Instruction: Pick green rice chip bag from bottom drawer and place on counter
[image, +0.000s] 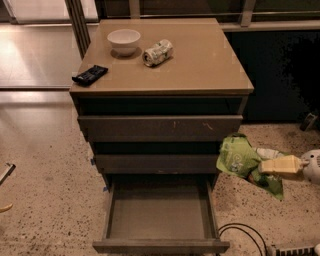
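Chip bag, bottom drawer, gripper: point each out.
chip bag (236, 156), camera view, green upper face.
bottom drawer (160, 212), camera view, bare floor inside.
gripper (265, 167), camera view, its tip at the bag, right of the drawer.
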